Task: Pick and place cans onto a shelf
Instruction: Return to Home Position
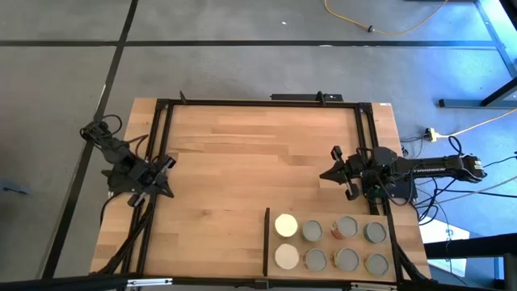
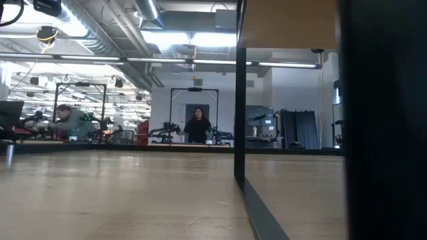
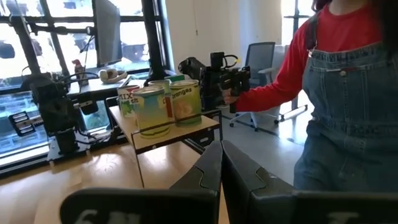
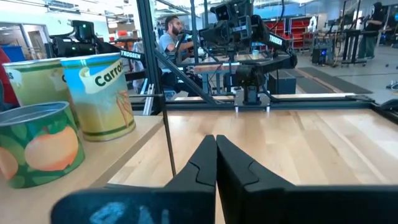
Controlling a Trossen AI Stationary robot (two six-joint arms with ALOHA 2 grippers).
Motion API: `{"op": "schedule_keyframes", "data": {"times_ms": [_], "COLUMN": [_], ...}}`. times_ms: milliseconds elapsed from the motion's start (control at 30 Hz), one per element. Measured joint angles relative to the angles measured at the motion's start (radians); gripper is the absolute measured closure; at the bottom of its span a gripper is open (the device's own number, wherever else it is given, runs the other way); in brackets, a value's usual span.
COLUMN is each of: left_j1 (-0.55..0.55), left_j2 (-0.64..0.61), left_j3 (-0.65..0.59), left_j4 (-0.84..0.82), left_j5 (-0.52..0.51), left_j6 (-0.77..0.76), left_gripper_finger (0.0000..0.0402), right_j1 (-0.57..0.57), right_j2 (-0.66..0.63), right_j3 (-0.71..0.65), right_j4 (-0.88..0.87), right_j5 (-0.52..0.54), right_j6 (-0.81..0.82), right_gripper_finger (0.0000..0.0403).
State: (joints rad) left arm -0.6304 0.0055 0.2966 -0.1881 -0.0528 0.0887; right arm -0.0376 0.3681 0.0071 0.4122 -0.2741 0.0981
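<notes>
Eight cans [image 1: 346, 227] are sitting on the shelf [image 1: 273, 241], lower right. The left gripper [image 1: 161, 179] and right gripper [image 1: 325, 175] are hanging closed and empty, likely needing only parking at home.

high cam straight down on table [image 1: 242, 153], low cam level, wrist cams share cans [image 3: 152, 112]

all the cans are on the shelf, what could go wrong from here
The right gripper, shut, sits close to the shelf; a low swing might clip the cans, which stand packed together. A person stands beyond the shelf, sleeve stretched toward that arm; it may strike them. The left gripper waits far off.
</notes>
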Motion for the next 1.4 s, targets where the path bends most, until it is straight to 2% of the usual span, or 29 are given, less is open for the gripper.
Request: {"op": "schedule_keyframes", "data": {"times_ms": [133,300,767,900,1067,1300,1400], "left_j1": [0.0,0.0,0.0,-0.001,-0.001,0.0,0.0], "left_j2": [0.0,0.0,0.0,0.0,0.0,0.0,0.0], "left_j3": [-0.029,-0.124,-0.286,-0.289,-0.289,-0.289,-0.289], "left_j4": [0.011,0.131,0.292,0.292,0.284,0.225,0.233], "left_j5": [0.006,0.02,0.067,0.076,0.134,0.151,0.15], "left_j6": [0.006,0.01,-0.001,0.0,0.028,0.079,0.08], "left_gripper_finger": [0.0401,0.0401,0.0402,0.0401,0.0401,0.0401,0.0401], "right_j1": [0.0,0.0,0.0,0.0,0.0,0.0,0.0], "right_j2": [0.0,0.0,0.0,0.001,0.001,0.001,0.001], "right_j3": [0.0,0.0,0.001,0.001,0.001,0.002,0.002], "right_j4": [-0.003,-0.004,-0.041,-0.044,-0.07,-0.223,-0.232], "right_j5": [0.0,0.0,0.0,-0.001,-0.007,0.028,0.027], "right_j6": [0.003,0.004,0.006,0.006,0.008,0.006,0.13], "right_gripper_finger": [0.0401,0.0401,0.0401,0.0401,0.04,0.0384,0.0382]}}
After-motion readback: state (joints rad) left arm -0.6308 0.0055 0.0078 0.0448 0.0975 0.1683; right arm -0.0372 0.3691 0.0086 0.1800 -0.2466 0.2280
